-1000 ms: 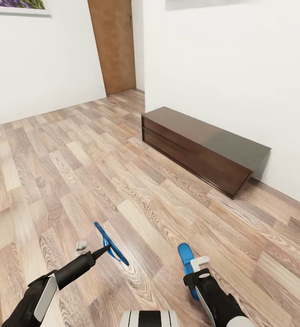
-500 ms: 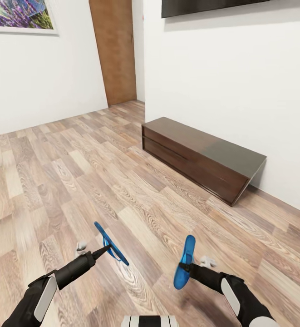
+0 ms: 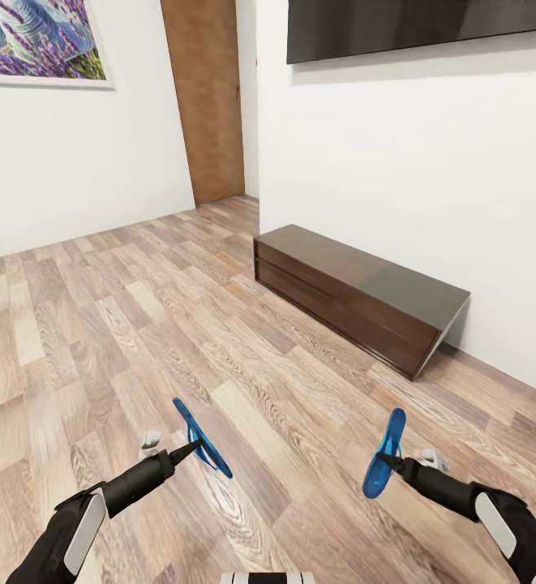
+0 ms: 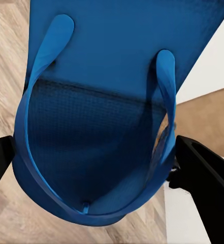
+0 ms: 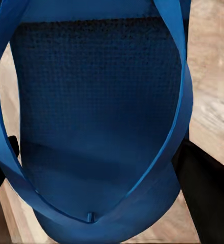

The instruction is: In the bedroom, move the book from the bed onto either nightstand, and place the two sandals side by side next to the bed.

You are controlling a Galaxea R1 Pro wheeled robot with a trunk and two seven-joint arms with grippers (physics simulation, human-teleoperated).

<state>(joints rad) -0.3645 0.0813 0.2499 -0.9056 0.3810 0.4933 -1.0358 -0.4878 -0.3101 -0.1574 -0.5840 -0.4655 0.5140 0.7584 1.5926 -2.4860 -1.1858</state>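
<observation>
Each arm holds one of the bright blue sandals in the air above the wood-plank floor (image 3: 97, 324), whose boards run in streaky tan and grey-brown grain. The left gripper (image 3: 193, 446) pinches the left sandal (image 3: 202, 439) around its middle; the flip-flop stands on edge, a thin flat oval with its slim strap showing as a loop along one side. In the left wrist view the same sandal (image 4: 117, 101) shows a smooth upper part and a finely dimpled, darker footbed, with two rounded straps meeting in a V near the black fingers (image 4: 205, 178) pressed on either side.

The right gripper (image 3: 389, 464) clamps the right sandal (image 3: 383, 454), which also hangs on edge, tilted, well apart from the other one. Up close, this sandal (image 5: 96, 112) has the same pebbled rubber texture, its thin strap curving round the sole to a point between the dark fingers (image 5: 208, 188).

Ahead, a low dark brown cabinet (image 3: 357, 296) with a glossy flat top and long box shape stands against the white wall (image 3: 430, 162). A light wooden door (image 3: 207, 97) stands in the far corner. A flat dark panel (image 3: 413, 24) hangs above the cabinet, and a framed purple picture (image 3: 36, 40) hangs on the left-hand wall.
</observation>
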